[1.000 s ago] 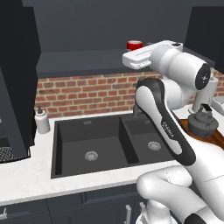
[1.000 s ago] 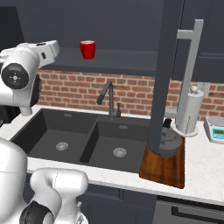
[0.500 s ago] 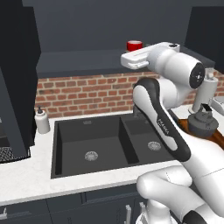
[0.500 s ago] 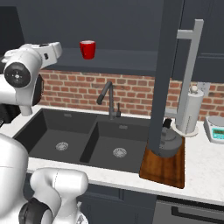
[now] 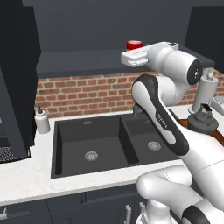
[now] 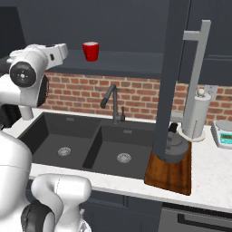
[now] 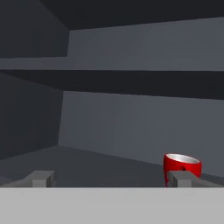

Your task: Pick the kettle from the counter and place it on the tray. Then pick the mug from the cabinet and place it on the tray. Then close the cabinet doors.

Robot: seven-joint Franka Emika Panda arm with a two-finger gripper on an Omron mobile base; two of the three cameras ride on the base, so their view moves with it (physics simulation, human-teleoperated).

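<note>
The red mug (image 7: 182, 166) stands on the dark shelf of the open cabinet (image 6: 127, 61), low and to the right in the hand view. My gripper (image 7: 109, 179) is open with nothing between its fingers, and its right fingertip (image 7: 178, 179) overlaps the mug's base in that view. In the base views the hand (image 5: 136, 56) hovers at shelf height, just in front of and to the left of the mug (image 5: 134, 44). The dark kettle (image 6: 174, 147) sits on the wooden tray (image 6: 170, 174) on the white counter (image 6: 208, 172). A cabinet door (image 6: 174, 68) with a silver bar handle (image 6: 197, 77) stands open.
The black double sink (image 6: 90, 145) with its faucet (image 6: 113, 102) lies below the shelf. A paper-towel roll (image 6: 197, 115) and a small scale (image 6: 223, 134) stand behind the tray. A soap dispenser (image 5: 42, 121) is at the left, beside the other open door (image 5: 17, 78).
The hand has edged slightly up and toward the mug on the shelf. The gripper has stayed open, and the kettle, tray and doors have not moved.
</note>
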